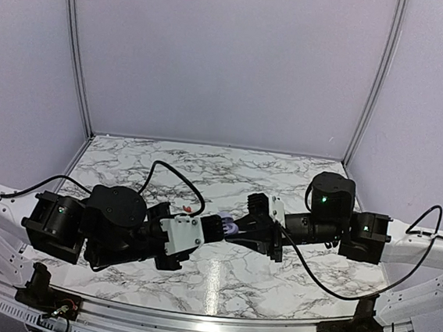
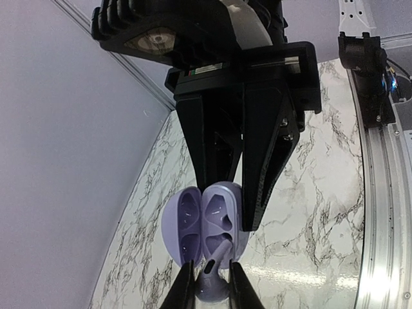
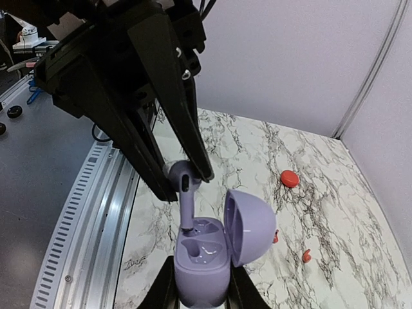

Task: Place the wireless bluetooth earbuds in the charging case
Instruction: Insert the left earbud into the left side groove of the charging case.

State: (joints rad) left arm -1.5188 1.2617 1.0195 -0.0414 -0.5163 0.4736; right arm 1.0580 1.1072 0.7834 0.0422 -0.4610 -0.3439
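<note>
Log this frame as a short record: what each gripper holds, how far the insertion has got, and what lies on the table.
left gripper: shut on lavender earbud
right gripper: shut on lavender charging case, lid open, held above the table
insertion: earbud stem tip in one socket, not seated; other socket looks empty
table: round red case; two small red pieces lying apart from it

Our left arm [image 1: 114, 218] and right arm [image 1: 328, 212] stretch inward, roughly level, so the 2 grippers meet tip to tip in front of our bases. Our left gripper [image 2: 210, 269] is pinched tight on a lavender earbud [image 2: 214, 290]. Our right gripper [image 3: 201, 271] is clamped around the lavender case [image 3: 201, 250].
</note>
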